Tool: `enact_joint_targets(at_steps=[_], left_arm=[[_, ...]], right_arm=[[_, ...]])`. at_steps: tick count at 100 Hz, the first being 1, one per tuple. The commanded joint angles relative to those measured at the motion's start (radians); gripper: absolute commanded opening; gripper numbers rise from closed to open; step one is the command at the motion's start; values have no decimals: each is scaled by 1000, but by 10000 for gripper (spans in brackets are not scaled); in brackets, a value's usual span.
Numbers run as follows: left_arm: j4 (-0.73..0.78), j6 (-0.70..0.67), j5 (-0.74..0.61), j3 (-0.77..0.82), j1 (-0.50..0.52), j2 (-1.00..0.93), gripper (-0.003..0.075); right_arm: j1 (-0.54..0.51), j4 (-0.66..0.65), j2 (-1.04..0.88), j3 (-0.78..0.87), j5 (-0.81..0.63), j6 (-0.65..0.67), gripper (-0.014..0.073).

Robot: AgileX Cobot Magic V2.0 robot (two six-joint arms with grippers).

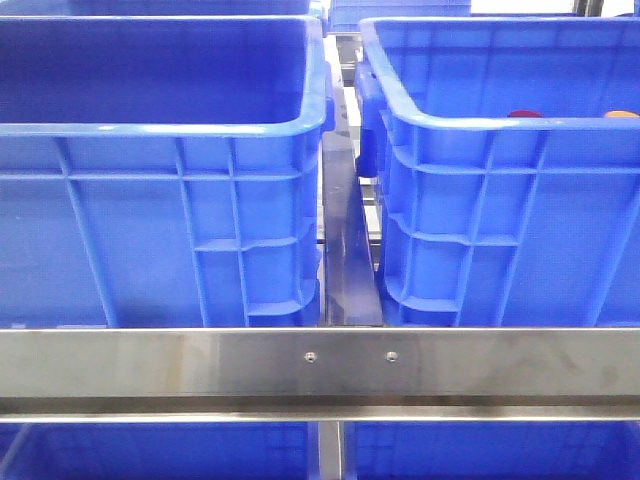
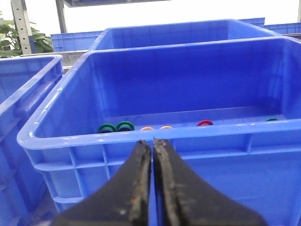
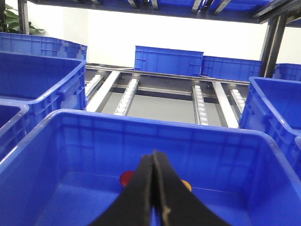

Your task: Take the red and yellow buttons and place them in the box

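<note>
Crate (image 3: 56,155) floor: red button (image 3: 127,178) behind closed right pincer (image 3: 157,188).

Warehouse: blue crates (image 3: 169,60) on roller racks (image 3: 200,101).

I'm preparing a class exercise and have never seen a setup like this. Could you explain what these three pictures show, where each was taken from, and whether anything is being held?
This is a two-armed robot. One camera looks forward over two blue crates, the left crate and the right crate, with a metal rail in front. The other two cameras sit on the arms' wrists. The left pincer and the right pincer are both shut and hold nothing. Small round pieces lie inside crates: a red button, a yellow button, and in the left wrist view also green rings.
</note>
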Motion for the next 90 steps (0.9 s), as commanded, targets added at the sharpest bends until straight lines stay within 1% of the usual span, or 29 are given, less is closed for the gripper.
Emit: enact_joint_targets(at_steps=[1, 8, 12, 23, 24, 25, 27, 30, 45, 52, 53, 54, 58, 64, 66, 71, 72, 78, 79, 80, 81, 90], left_arm=[[-8, -10, -85, 43, 3, -34, -19], [-8, -10, -85, 43, 3, -34, -19], [-8, -10, -85, 43, 3, -34, -19], [-8, -10, -85, 43, 3, -34, -19], [-8, -10, -85, 43, 3, -34, -19], [-8, -10, -85, 43, 3, -34, -19], [-8, -10, -85, 43, 3, -34, -19], [-8, -10, -85, 43, 3, -34, -19], [-8, -10, -85, 43, 3, -34, -19], [-8, -10, -85, 43, 3, -34, -19], [-8, -10, -85, 43, 3, -34, -19], [-8, -10, -85, 43, 3, -34, -19], [-8, -10, -85, 43, 3, -34, -19], [-8, -10, -85, 43, 3, -34, -19], [-8, -10, -85, 43, 3, -34, -19], [-8, -10, -85, 43, 3, -34, -19], [-8, -10, -85, 43, 3, -34, -19], [-8, -10, -85, 43, 3, -34, -19], [-8, -10, -85, 43, 3, -34, -19], [-8, -10, -85, 43, 3, -34, -19], [-8, -10, -85, 43, 3, -34, -19], [-8, -10, -85, 43, 3, -34, -19]], right_arm=[[-8, 98, -2, -27, 32, 2, -68], [-8, 73, -2, -28, 50, 30, -68], [-8, 28, -2, -31, 62, 64, -68], [-8, -154, -3, -33, 83, 194, -68], [-8, -179, -3, -33, 83, 229, -68], [-8, -191, -3, -33, 82, 229, -68], [-8, -228, -3, -33, 80, 277, -68], [-8, -277, -3, -33, 73, 314, -68], [-6, -562, -5, -33, 15, 633, -68], [-2, -722, -8, -33, -24, 796, -68], [1, -774, -8, -33, -31, 831, -68], [1, -774, -8, -33, -35, 848, -68], [8, -883, -10, -33, -60, 935, -68], [30, -1048, -15, -33, -96, 1089, -68], [40, -1085, -18, -32, -110, 1140, -68], [67, -1235, -27, -32, -136, 1270, -68], [71, -1253, -27, -32, -139, 1270, -68], [110, -1412, -36, -32, -160, 1408, -68], [115, -1427, -36, -30, -166, 1422, -68], [123, -1458, -39, -29, -171, 1465, -68], [127, -1473, -40, -29, -174, 1465, -68], [161, -1630, -63, -1, -228, 1634, -68]])
